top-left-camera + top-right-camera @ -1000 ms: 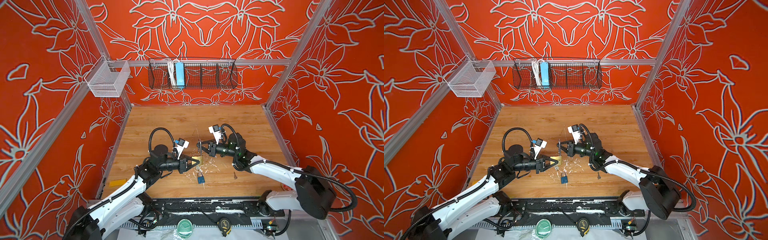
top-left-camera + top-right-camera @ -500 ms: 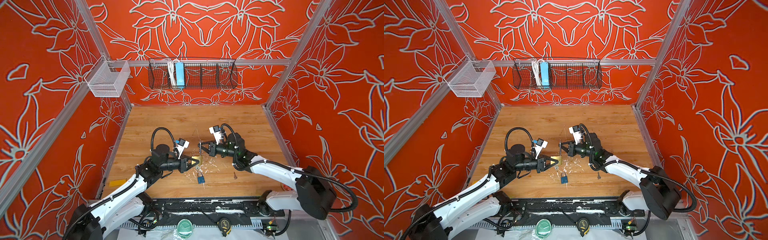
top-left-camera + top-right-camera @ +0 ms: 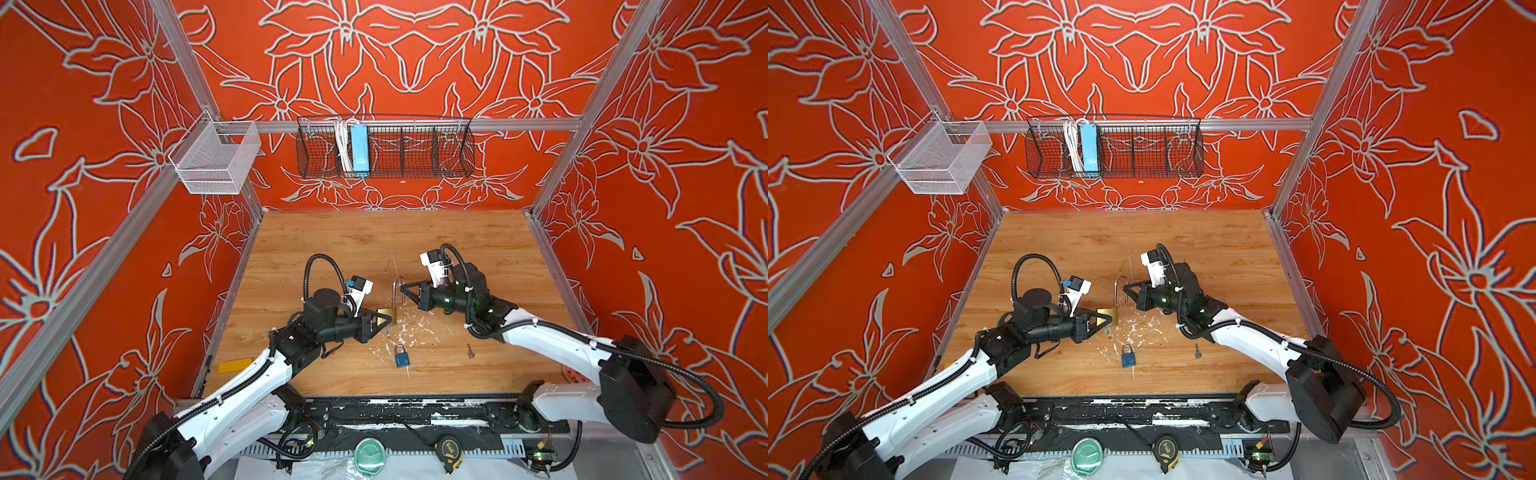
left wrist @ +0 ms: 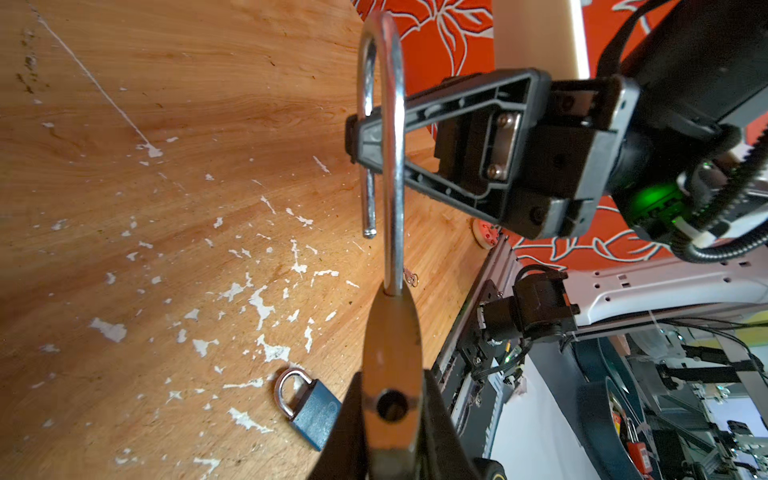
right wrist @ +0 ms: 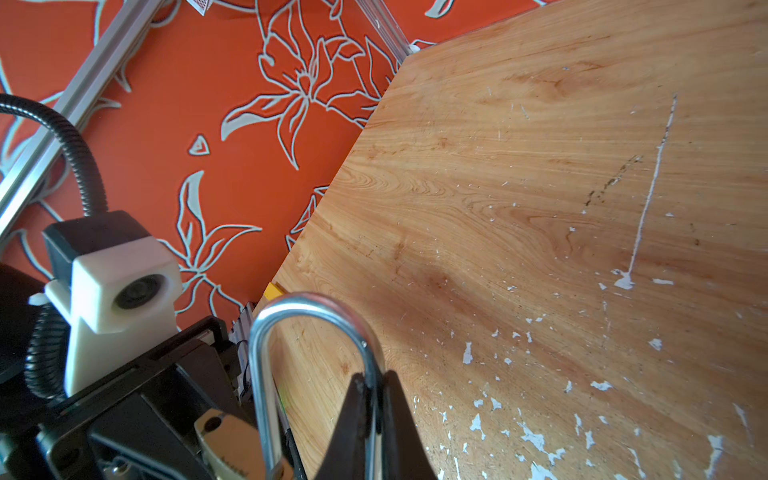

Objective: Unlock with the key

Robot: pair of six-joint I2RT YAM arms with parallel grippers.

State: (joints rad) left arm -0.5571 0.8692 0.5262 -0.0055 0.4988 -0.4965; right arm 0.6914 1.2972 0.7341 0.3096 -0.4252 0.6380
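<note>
Only the left wrist view really shows that the shackle [image 4: 392, 166] is popped: its short leg hangs free of the brass lock [image 4: 390, 353], and the empty hole for that leg faces that camera. The right wrist view just gets the shackle's loop up close. The baskets only show up in the top views. There's a white basket [image 3: 212, 166] on the left wall. On the back wall, a black basket [image 3: 453, 153] has a cable [image 3: 341, 145] and a blue power strip [image 3: 359, 149] standing toward its left end.

The left gripper [image 3: 388, 320] is clamped narrow on the brass lock's body, holding it above the table [image 3: 374, 241]. The right gripper [image 3: 403, 286] is pinched almost closed on the shackle's short leg. Toward the front, the blue lock [image 3: 401, 357] lies flat. The key [image 3: 470, 351] sits on the table to its right, apart from it, and neither gripper touches it.
</note>
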